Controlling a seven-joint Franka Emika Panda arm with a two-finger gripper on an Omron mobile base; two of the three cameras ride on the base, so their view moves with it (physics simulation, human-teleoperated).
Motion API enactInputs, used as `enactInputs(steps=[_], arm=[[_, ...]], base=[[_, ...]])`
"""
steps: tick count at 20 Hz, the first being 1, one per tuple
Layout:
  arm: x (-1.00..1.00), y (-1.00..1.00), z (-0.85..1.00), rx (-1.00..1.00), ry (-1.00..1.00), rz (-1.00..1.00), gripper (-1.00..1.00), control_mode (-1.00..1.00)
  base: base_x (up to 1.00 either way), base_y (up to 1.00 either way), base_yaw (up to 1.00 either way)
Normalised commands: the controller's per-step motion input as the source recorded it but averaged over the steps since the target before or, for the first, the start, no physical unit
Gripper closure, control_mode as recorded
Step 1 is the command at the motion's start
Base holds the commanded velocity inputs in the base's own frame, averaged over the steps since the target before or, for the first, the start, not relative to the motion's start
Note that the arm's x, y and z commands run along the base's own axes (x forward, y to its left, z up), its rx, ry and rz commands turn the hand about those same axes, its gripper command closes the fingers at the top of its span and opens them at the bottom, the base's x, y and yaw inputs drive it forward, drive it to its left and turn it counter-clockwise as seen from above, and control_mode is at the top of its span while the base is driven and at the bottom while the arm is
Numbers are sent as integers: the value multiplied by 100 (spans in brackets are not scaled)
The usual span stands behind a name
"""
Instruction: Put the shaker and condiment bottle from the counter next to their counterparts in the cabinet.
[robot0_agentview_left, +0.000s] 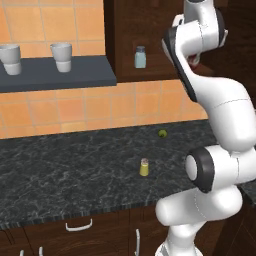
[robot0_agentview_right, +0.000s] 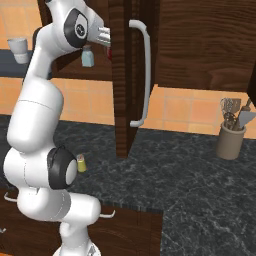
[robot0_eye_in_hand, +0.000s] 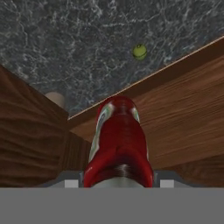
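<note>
In the hand view my gripper (robot0_eye_in_hand: 118, 180) is shut on the condiment bottle (robot0_eye_in_hand: 118, 140), a red bottle with a white label patch, held just over the cabinet's wooden shelf (robot0_eye_in_hand: 183, 109). In the right base view the gripper (robot0_agentview_right: 106, 41) reaches into the cabinet beside the pale blue-grey shaker (robot0_agentview_right: 87, 56), with red showing under it. That shaker (robot0_agentview_left: 140, 57) stands on the cabinet shelf. The yellow shaker (robot0_agentview_left: 144, 167) stands upright on the black counter (robot0_agentview_left: 70, 170), well below the hand, and shows again (robot0_agentview_right: 81, 163) behind my arm. The orange-tan bottle is hidden.
The cabinet door (robot0_agentview_right: 131, 75) hangs open with its white handle (robot0_agentview_right: 144, 75) facing right. A small green fruit (robot0_agentview_left: 162, 133) lies on the counter by the wall. Two white cups (robot0_agentview_left: 61, 56) sit on the grey-blue wall shelf (robot0_agentview_left: 55, 74). A utensil pot (robot0_agentview_right: 231, 137) stands far right.
</note>
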Motion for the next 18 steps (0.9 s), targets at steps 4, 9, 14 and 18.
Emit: enactInputs(steps=[4,9,14,18], arm=[[10,-4,-10,0,0,6,100,-100],[19,-4,-5,0,0,6,100,-100],[21,-1,-2,0,0,7,100,-100],[26,0,0,0,0,6,100,-100]], base=[[0,0,0],[0,0,0],[0,0,0],[0,0,0]])
